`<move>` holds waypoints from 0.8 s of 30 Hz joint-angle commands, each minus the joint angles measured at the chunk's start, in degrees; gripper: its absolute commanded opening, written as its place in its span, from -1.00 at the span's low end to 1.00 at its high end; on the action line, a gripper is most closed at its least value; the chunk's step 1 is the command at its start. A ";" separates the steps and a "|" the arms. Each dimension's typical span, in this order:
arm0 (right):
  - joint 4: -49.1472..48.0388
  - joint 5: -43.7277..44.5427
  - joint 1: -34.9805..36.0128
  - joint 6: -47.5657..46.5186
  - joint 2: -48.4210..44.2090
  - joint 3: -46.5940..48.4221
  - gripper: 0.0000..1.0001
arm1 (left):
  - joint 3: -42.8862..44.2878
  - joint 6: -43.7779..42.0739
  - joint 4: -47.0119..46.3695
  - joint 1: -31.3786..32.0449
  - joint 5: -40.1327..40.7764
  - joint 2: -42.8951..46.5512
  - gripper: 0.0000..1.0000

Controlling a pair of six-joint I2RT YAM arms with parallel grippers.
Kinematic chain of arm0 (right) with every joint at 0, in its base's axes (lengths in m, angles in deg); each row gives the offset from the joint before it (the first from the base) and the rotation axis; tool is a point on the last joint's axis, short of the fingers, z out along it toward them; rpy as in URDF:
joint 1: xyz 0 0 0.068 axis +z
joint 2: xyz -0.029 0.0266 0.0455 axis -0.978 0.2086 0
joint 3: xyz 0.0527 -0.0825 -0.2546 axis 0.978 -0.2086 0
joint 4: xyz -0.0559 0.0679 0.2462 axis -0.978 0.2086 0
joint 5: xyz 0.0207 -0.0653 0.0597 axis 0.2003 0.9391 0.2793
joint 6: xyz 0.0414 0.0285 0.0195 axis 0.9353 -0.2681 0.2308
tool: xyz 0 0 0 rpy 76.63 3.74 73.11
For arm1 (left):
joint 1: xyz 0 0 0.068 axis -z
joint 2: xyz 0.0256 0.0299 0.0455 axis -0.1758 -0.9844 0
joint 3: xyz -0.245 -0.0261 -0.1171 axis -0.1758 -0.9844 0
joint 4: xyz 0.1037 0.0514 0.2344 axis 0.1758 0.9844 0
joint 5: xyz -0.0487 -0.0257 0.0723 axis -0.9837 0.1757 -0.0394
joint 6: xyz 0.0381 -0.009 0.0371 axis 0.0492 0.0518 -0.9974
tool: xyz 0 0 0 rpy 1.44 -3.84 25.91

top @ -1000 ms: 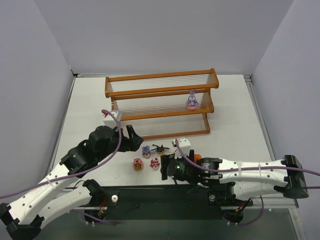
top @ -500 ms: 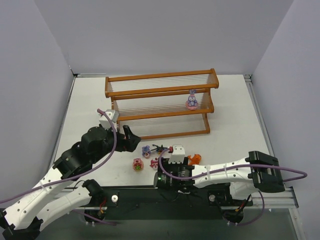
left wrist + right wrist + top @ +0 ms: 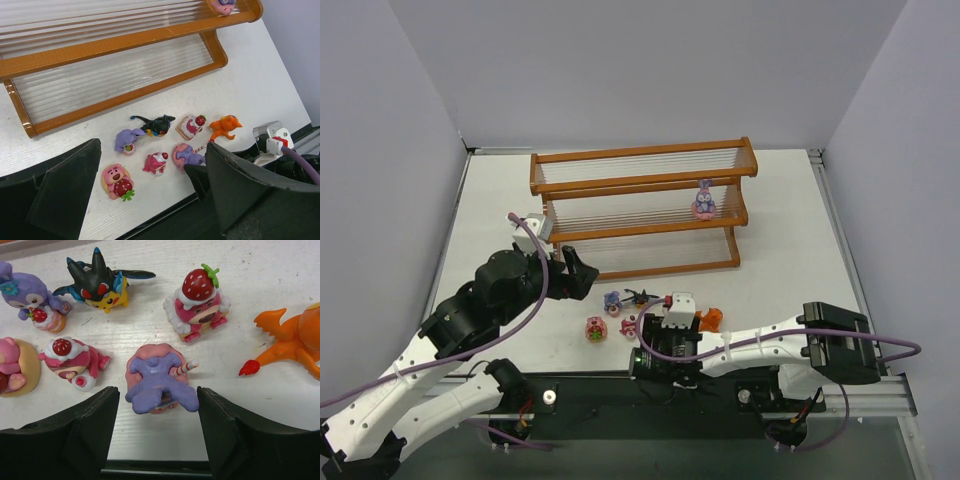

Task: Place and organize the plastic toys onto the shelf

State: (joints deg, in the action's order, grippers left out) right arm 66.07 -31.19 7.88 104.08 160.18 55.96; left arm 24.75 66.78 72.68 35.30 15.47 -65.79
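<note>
In the right wrist view a purple long-eared toy [image 3: 159,380] lies on its pink base, face down. My right gripper [image 3: 156,399] is open, one finger on each side of the toy with narrow gaps. Around it lie a black winged toy [image 3: 100,287], a pink-red strawberry toy [image 3: 197,305], an orange toy [image 3: 295,340], another purple one [image 3: 30,297] and two more pink ones [image 3: 70,362]. My left gripper [image 3: 152,150] hangs open above the same cluster, holding nothing. The shelf [image 3: 640,182] stands behind, with one purple toy [image 3: 704,202] on its middle tier.
The table's near edge [image 3: 155,465] runs just below my right fingers. The white wrist camera of the right arm [image 3: 678,305] sits among the toys. Grey walls close the table on three sides.
The right arm turned and lowered onto the toy cluster, and its jaws narrowed around the face-down purple toy. The left gripper shifted slightly back and left, still open.
</note>
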 commanded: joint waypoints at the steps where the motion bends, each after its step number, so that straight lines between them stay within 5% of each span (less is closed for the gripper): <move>1: -1.22 5.98 -0.41 0.22 2.13 -1.02 0.28 | 3.34 -1.32 0.50 0.10 0.43 -0.26 0.90; 10: -5.79 7.65 -0.94 -2.86 3.63 -1.64 -0.05 | 5.98 -2.38 2.00 0.10 0.60 -1.49 0.90; 16: -6.24 6.51 -1.12 -6.20 3.11 -0.32 -0.81 | 5.98 -2.11 1.91 0.10 1.04 -1.14 0.90; 19: -5.62 5.81 -1.12 -7.34 1.18 0.03 -0.99 | 5.63 -2.11 1.82 0.10 1.83 -0.79 0.90; 24: 1.13 4.67 -0.94 -11.29 -4.18 4.50 -1.00 | 5.72 -2.64 1.65 0.10 4.02 -0.35 0.90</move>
State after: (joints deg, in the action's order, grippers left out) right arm 60.85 -28.37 7.10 96.45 162.21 55.46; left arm 28.05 65.29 74.80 35.30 16.91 -67.02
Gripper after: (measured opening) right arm 0.372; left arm 0.952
